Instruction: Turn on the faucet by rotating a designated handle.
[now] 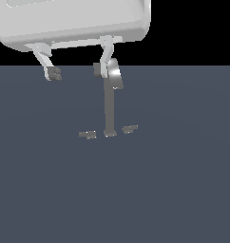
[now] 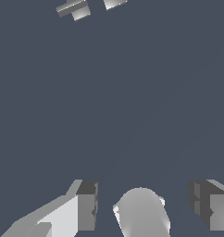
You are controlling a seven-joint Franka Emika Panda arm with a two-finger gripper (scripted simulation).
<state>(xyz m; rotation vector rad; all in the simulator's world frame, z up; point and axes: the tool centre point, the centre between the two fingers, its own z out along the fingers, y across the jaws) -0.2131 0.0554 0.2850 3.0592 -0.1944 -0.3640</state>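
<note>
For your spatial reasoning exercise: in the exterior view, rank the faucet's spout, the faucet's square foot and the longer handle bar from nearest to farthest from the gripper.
1. Spout: at the post's top, level with the gripper.
2. and 3. Handle, on the exterior view's left, and faucet foot: both far below, too close to rank.

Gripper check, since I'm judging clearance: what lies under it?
Under the open gripper sits the faucet spout top, then bare floor. The post below the spout is hidden in the wrist view.
</note>
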